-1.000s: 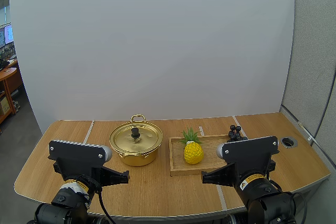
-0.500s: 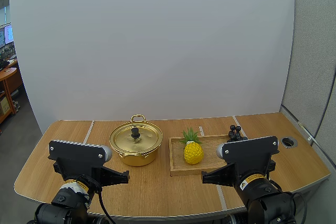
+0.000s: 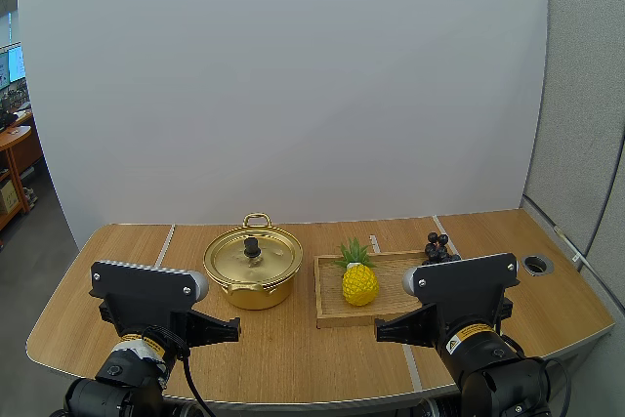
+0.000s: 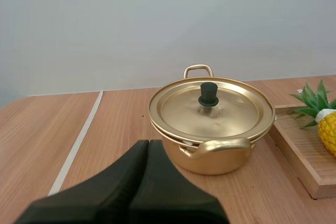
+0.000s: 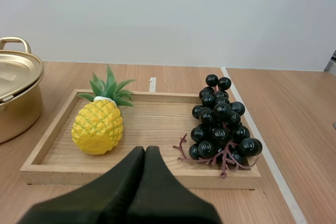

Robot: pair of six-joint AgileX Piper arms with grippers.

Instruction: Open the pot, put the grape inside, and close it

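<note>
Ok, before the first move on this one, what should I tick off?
1. Lid seated on the pot, knob unobstructed: ok.
2. Left gripper open for the knob: not ok, it is shut, short of the pot.
3. Right gripper open for the grapes: not ok, it is shut, in front of the wooden tray.
4. Grapes apart from the toy pineapple: ok.
5. Pot empty inside: cannot tell, the lid covers it.
</note>
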